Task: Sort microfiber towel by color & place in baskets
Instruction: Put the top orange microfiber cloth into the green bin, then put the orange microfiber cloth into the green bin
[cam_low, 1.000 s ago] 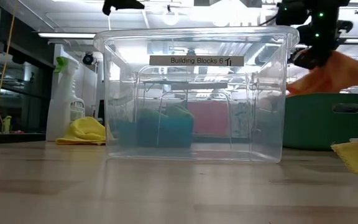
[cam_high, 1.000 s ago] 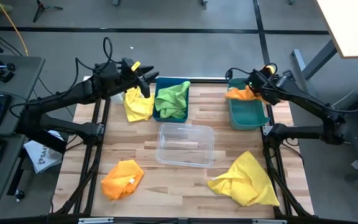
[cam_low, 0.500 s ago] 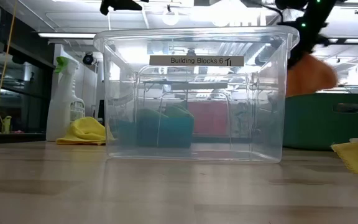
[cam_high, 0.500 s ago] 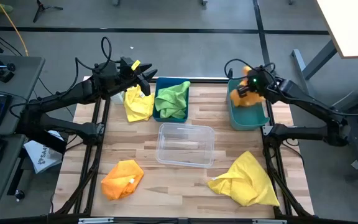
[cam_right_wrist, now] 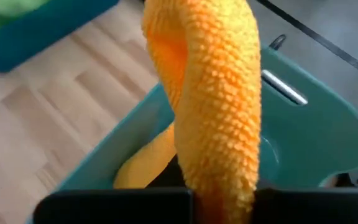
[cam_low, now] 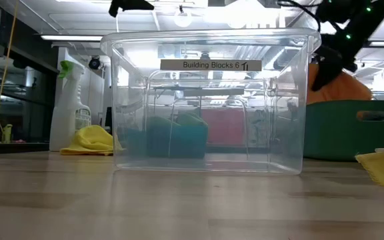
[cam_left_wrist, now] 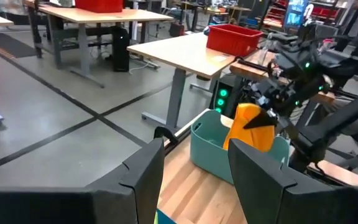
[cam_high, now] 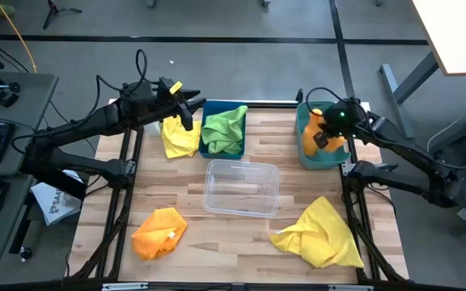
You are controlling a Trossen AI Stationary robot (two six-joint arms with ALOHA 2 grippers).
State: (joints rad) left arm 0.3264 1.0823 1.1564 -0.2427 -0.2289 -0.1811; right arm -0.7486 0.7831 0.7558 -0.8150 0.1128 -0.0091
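Observation:
My right gripper [cam_high: 336,128] is over the teal basket [cam_high: 325,153], shut on an orange towel [cam_high: 320,133]. My left gripper [cam_high: 188,105] hovers open above a yellow towel [cam_high: 179,136] that lies on the table beside the dark blue basket [cam_high: 209,149]. A lime green towel [cam_high: 225,128] lies in that basket. The clear basket [cam_high: 241,187] stands mid-table. Another orange towel [cam_high: 158,233] and another yellow towel [cam_high: 322,234] lie crumpled near the table's near edge. My right gripper pinches the orange towel at a bunched upper fold [cam_right_wrist: 219,168] between its two fingers, coming from above and slanting down. The towel hangs below the fingers [cam_low: 345,85], and its lower end [cam_right_wrist: 148,168] reaches down inside the teal basket.
A white spray bottle with a green top [cam_low: 69,107] stands by the table's far left corner, behind the yellow towel [cam_low: 92,139]. In the low view the clear basket [cam_low: 209,100] fills the middle. Bare wood shows between the baskets and the near towels.
My right gripper has moved from the teal basket's far rim toward the near edge, over the basket's inside, turning as it went. The orange towel has come along and now hangs down into the basket. The left arm has kept still.

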